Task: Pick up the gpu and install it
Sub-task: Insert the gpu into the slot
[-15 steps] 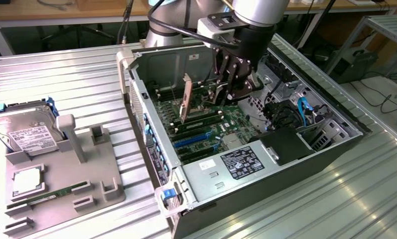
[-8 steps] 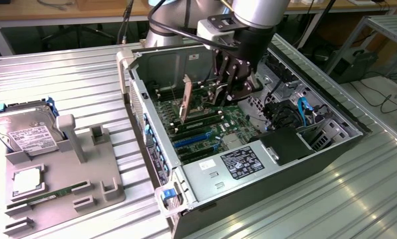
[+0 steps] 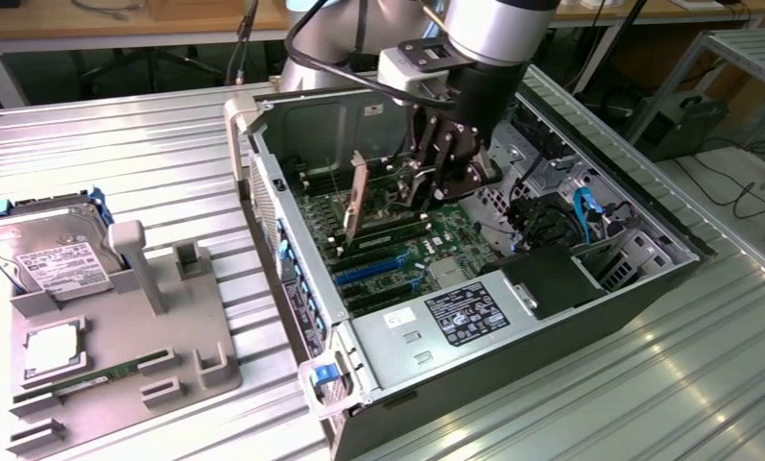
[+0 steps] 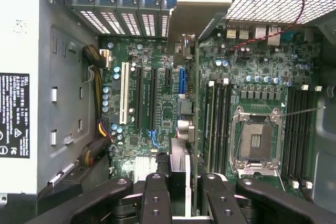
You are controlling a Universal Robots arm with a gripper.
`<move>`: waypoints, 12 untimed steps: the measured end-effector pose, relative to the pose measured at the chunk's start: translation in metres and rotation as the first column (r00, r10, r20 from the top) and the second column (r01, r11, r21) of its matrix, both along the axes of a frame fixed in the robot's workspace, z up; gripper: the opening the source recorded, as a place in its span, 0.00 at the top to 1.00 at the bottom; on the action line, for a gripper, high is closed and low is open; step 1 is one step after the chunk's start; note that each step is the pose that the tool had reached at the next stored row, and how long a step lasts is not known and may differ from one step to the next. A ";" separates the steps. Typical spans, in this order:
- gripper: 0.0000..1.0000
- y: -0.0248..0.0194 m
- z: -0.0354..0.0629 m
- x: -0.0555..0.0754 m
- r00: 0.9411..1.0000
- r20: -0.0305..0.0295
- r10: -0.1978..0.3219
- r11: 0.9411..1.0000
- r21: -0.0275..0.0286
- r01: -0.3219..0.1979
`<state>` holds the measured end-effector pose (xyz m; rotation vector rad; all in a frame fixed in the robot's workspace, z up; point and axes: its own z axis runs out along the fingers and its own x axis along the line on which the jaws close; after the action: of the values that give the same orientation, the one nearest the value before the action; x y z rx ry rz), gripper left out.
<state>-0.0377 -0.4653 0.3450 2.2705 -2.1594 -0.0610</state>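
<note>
The gpu point(image 4: 192, 129) is a thin green card that I see edge-on in the wrist view. It stands upright over the motherboard's expansion slots point(image 4: 149, 103), its pale metal end bracket point(image 4: 187, 45) toward the case's rear slot covers. My gripper point(image 4: 184, 184) is shut on it, with a black finger point(image 4: 156, 195) on either side of the card. In the exterior view the gripper point(image 3: 436, 187) reaches down inside the open computer case point(image 3: 638, 279), and the card point(image 3: 354, 206) stands upright just to its left. Whether the card's lower edge sits in a slot is hidden.
The power supply point(image 3: 466, 312) fills the case's near end. The CPU socket point(image 4: 257, 140) and RAM slots lie beside the card. A grey fixture point(image 3: 113, 384) at the exterior view's left holds a hard drive point(image 3: 49, 254), a RAM stick point(image 3: 94, 375) and a CPU point(image 3: 52, 351).
</note>
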 end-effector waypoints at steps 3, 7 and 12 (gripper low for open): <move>0.72 0.0000 -0.0034 0.000 1.000 -0.006 -0.001 1.000 0.000 0.001; 0.72 0.0000 -0.0082 0.000 1.000 -0.014 -0.010 1.000 0.000 0.010; 0.72 0.0000 -0.0140 0.000 1.000 -0.019 -0.013 1.000 0.000 0.013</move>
<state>-0.0379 -0.4653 0.3310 2.2466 -2.1653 -0.0822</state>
